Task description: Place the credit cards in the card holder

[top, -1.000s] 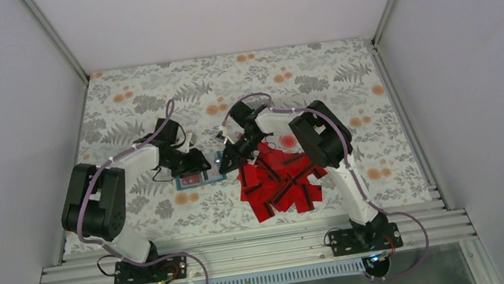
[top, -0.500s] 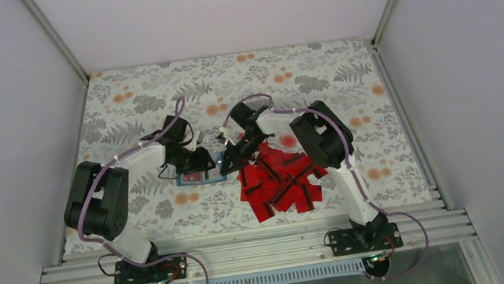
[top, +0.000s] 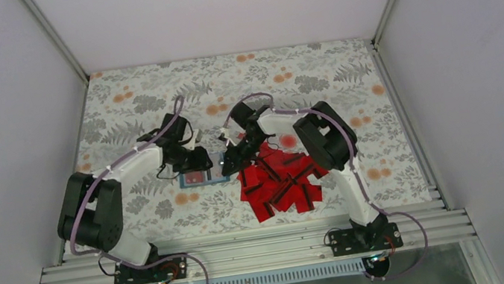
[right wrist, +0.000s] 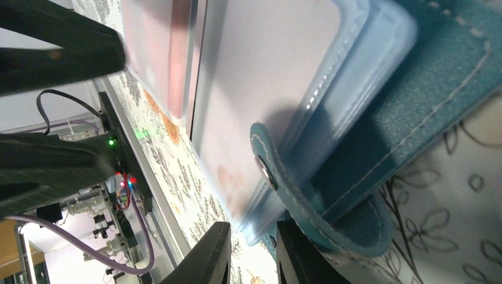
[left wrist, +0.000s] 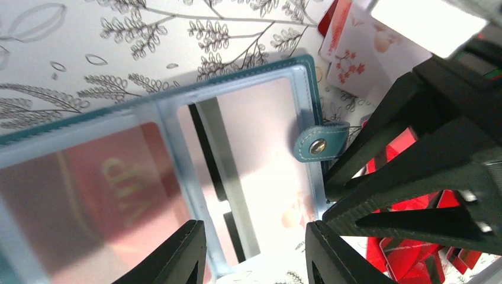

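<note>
"Where's the card holder (top: 202,173) from where you stand?"

"Lying open and flat on the flowery counter (top: 153,104), between the two arms. The red heap of credit cards (top: 281,183) is just to its right. A pinkish card (left wrist: 118,189) marked VIP shows through one of its clear pockets (left wrist: 260,148)."

"And the left claw (left wrist: 257,254)?"

"Right over the holder with its jaws apart and nothing between them. Whether the tips touch the plastic, I can't say."

"The right claw (right wrist: 253,254)?"

"Down at the holder's right edge, close beside the snap tab (left wrist: 319,144), which curls upward. Its jaws are nearly together with only a slim gap. A pocket corner runs toward that gap, but I can't tell if it's pinched or loose."

"Anything off the heap?"

"A white-faced card (left wrist: 361,56) with red blossoms lies just beside the holder's corner, next to the right claw."
</note>
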{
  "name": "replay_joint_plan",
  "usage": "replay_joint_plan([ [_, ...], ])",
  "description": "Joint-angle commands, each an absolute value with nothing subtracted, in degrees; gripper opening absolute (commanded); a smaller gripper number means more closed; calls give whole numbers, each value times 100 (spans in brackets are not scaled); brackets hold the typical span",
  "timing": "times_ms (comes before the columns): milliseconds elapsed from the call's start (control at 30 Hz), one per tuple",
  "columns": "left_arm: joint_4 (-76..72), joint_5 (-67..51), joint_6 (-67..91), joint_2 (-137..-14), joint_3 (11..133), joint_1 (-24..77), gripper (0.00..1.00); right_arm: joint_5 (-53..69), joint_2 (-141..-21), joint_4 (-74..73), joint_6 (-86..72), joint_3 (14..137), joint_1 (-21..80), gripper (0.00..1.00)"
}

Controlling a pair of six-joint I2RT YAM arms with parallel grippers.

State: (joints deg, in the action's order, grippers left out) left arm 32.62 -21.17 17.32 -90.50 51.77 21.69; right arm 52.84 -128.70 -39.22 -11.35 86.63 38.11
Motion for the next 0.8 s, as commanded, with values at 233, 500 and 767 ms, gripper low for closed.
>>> replay_joint_plan([
  [233, 3565, -1594, 1595, -8762, 5212, 1917, 42, 5220, -12341, -3632, -1839, 8371, 3858, 30],
  [500, 3387, -1660, 1617, -8826, 4947, 1817, 36, 5660, -12343, -3256, -2241, 8333, 3866, 32],
  [767, 3280, -1696, 1591, -8936, 4824, 1814, 34, 5234, -12223, -3595, -2190, 8306, 3867, 31],
])
